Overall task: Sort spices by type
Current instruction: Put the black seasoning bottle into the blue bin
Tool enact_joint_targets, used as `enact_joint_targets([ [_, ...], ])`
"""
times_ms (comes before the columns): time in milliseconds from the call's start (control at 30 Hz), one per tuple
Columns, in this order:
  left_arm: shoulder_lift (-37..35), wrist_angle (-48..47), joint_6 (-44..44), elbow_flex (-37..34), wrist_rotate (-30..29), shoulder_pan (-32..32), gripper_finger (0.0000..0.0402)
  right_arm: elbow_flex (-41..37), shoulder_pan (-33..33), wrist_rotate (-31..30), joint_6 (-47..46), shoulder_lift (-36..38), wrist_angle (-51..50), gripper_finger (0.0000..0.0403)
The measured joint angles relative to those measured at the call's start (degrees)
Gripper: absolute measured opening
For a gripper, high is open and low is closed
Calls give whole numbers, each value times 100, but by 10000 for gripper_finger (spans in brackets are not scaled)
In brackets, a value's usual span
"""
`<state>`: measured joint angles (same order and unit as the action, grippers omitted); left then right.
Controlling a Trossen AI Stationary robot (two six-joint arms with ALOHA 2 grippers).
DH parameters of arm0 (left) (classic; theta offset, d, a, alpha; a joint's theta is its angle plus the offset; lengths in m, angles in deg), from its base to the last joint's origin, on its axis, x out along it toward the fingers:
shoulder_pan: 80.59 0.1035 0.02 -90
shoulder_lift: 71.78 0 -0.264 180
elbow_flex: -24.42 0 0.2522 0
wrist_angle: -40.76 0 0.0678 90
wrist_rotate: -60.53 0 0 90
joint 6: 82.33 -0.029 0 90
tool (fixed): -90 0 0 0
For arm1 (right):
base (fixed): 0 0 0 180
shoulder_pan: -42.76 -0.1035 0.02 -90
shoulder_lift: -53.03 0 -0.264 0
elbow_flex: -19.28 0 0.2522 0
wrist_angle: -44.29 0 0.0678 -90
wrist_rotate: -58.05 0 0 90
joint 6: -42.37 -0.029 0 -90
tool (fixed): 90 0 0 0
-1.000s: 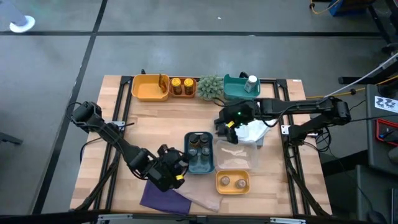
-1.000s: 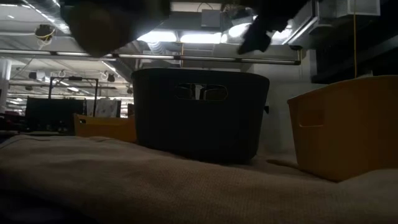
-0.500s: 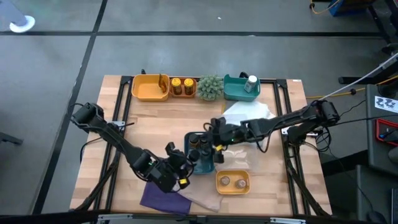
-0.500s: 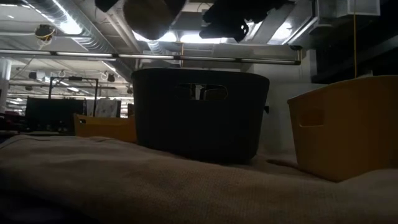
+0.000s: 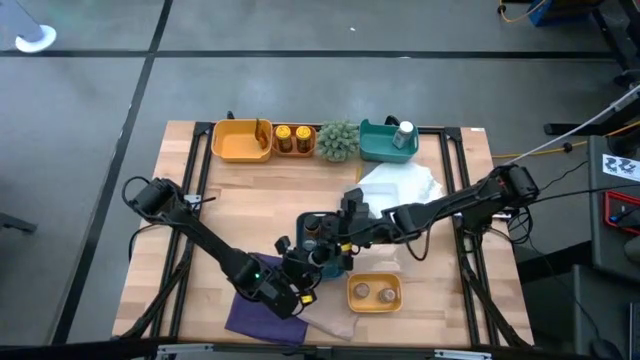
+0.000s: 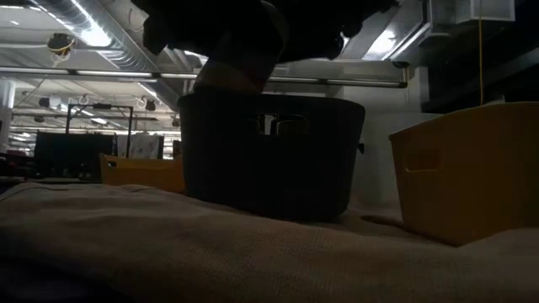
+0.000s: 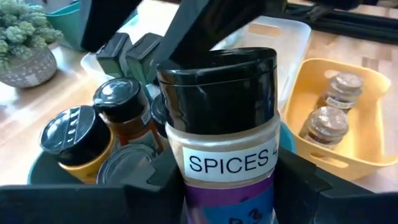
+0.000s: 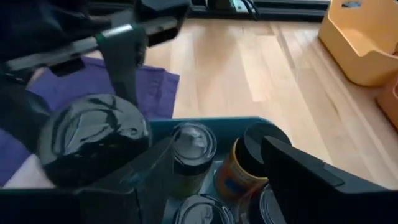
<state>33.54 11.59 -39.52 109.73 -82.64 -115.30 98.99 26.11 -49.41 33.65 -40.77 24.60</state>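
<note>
Jaws of the left gripper (image 7: 227, 180) clamp a black-lidded cylindrical jar labelled SPICES (image 7: 221, 118) above the teal plastic tray (image 5: 325, 262) of dark-lidded jars, while the right gripper (image 5: 345, 232) hovers alongside (whether its jaws are open, I cannot tell).

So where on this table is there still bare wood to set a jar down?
Bare wood lies between the back yellow tray and the blue bin, left of the white cloth. Around the blue bin it is crowded: both hands meet there, the left hand gripping a spice jar.
</note>
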Motion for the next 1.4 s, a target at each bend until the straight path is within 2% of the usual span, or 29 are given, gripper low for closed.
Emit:
enact_joint_targets([
  [267,35,-19,-22,0,-117,14,170,-4,11,-27,-149,-398,383,241],
  [833,151,-30,-128,0,-122,53,171,-7,-29,-21,-249,-397,648,241],
  [933,151,-19,-226,0,-138,58,171,-7,-20,-96,-116,-304,418,241],
  [1133,151,1,-229,0,-211,65,171,-4,-37,-626,145,118,-156,241],
  [1400,151,66,-229,0,-170,65,171,2,-75,-648,-481,276,-942,241],
])
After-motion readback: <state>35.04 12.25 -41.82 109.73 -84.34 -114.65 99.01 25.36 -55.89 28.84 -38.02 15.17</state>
